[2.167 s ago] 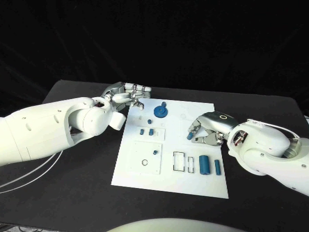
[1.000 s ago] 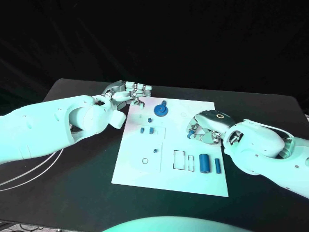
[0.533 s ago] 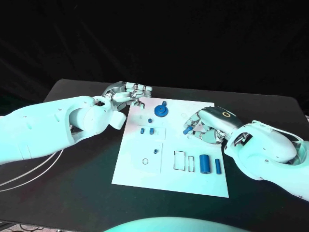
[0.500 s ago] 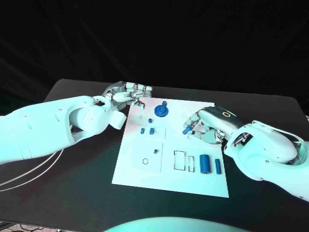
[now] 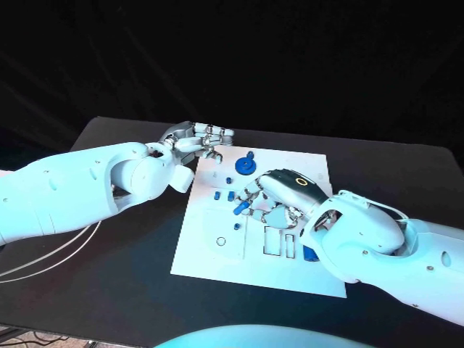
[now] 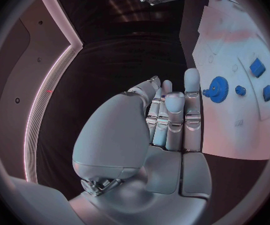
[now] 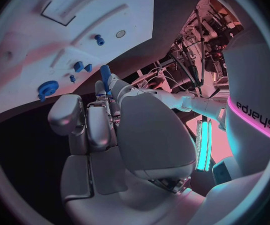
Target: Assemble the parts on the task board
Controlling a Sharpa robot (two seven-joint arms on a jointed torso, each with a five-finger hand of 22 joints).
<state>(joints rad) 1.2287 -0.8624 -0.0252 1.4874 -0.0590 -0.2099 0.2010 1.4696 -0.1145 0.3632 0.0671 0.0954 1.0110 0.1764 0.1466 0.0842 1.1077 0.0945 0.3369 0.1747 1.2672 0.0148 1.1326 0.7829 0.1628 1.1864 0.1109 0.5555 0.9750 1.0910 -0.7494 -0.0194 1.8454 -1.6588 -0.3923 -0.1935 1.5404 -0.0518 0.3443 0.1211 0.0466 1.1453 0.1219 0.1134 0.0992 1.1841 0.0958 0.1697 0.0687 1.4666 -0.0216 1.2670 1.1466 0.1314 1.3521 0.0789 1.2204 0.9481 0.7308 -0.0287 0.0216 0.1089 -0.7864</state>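
The white task board (image 5: 220,257) lies in the middle of the black table. My right hand (image 5: 275,194) hovers over the board's middle and pinches a small blue peg (image 5: 241,208); the right wrist view shows that peg (image 7: 105,75) sticking out past the fingertips of the right hand (image 7: 104,127). A blue gear (image 5: 245,165) sits near the board's far edge, with four small blue pieces (image 5: 225,195) in front of it. My left hand (image 5: 196,141) stays at the board's far left corner, holding nothing; the left hand (image 6: 167,120) has its fingers stretched out beside the gear (image 6: 218,90).
Rectangular slots (image 5: 277,241) are outlined near the board's front, partly behind my right arm. A blue cylinder (image 5: 308,254) peeks out under that arm. Bare black table (image 5: 106,283) surrounds the board on all sides.
My right hand has carried the blue peg leftward from the board's right side to over its middle. The left hand has barely moved.
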